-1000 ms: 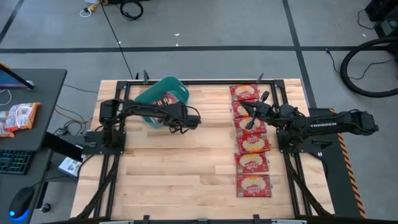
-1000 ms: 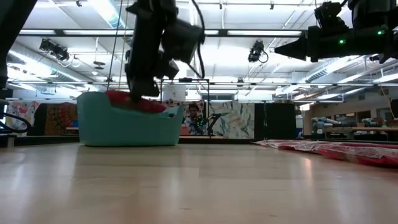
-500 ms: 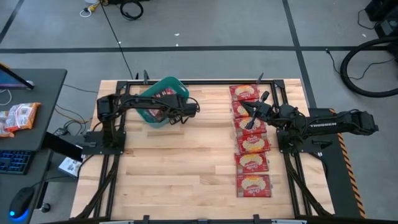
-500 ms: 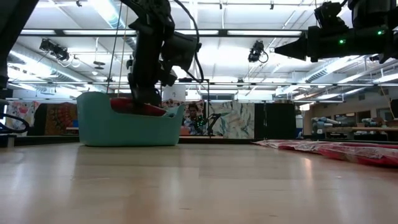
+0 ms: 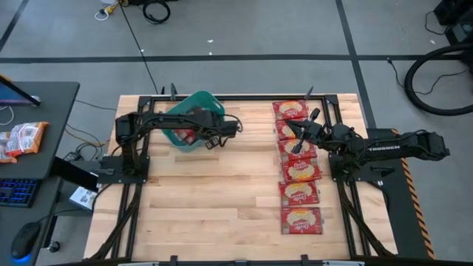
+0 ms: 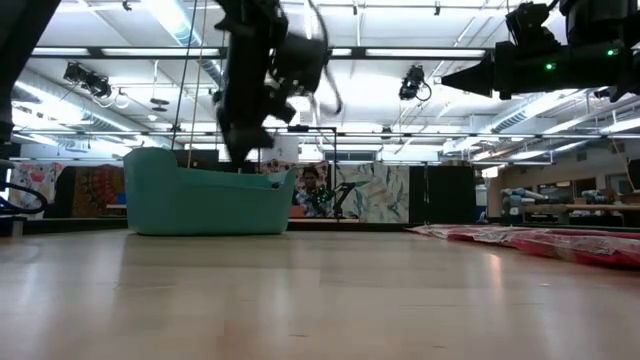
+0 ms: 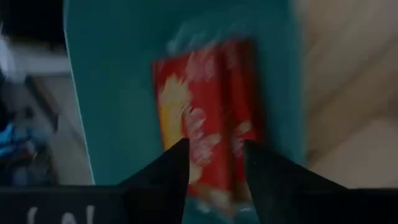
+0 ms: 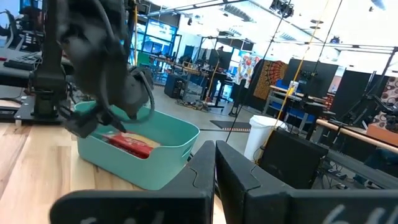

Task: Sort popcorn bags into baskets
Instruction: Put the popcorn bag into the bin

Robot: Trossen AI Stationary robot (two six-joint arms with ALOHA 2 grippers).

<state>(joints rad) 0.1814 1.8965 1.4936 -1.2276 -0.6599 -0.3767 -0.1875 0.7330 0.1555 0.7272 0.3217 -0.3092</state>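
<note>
The teal basket (image 5: 211, 103) stands at the table's far left, its base on the wood. My left gripper (image 7: 214, 165) hangs open just above it (image 6: 240, 152), fingers pointing down. Below those fingers a red popcorn bag (image 7: 205, 106) lies inside the basket, tilted against its wall (image 8: 129, 144). Several more popcorn bags (image 5: 299, 170) lie flat in a column along the table's right side. My right gripper (image 5: 299, 137) waits shut above that column's far part.
Bare wood (image 5: 222, 192) spreads between the basket and the bag column and toward the near edge. Black frame rails (image 5: 133, 185) run along both table sides. A desk at the left carries an orange-and-white packet (image 5: 22, 139).
My left gripper has held a red popcorn bag over the basket and let go. The bag has dropped below the rim into the basket, and the gripper has shifted a little sideways.
</note>
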